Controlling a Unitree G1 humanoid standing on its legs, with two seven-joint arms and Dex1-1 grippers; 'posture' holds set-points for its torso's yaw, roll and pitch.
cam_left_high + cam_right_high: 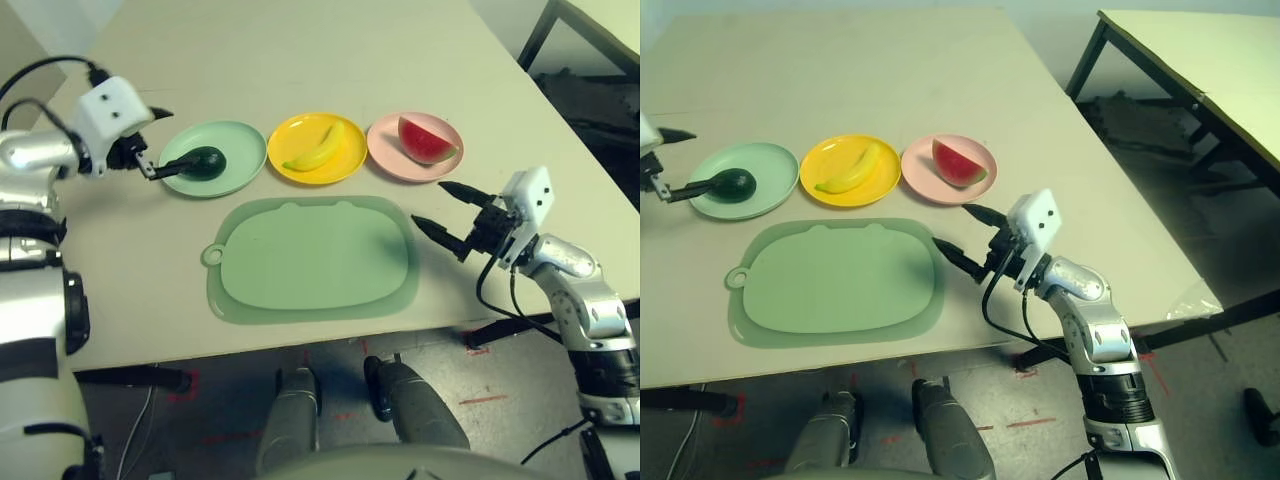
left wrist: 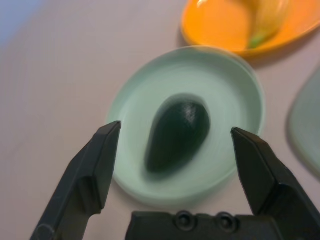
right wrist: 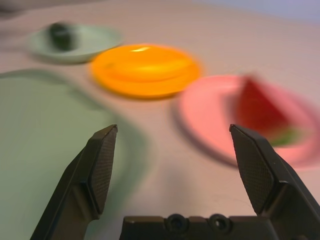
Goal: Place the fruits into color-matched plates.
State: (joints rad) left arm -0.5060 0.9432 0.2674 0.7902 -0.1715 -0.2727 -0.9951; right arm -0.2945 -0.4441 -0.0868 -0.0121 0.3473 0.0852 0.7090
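On the beige table [image 1: 300, 60] I find the avocado [image 1: 204, 160] lying in the mint plate [image 1: 240, 150] toward the left edge, apparently light, rigid and smooth, best pinched across its middle; left gripper [image 1: 158, 143] and right gripper [image 1: 448, 212] both spread wide, empty.

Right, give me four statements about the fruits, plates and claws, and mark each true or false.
1. The avocado lies in the mint green plate. True.
2. The banana sits on the green mat. False: it lies in the yellow plate.
3. The right claw holds the watermelon wedge. False: it is open and empty; the wedge lies in the pink plate.
4. The left claw is open. True.
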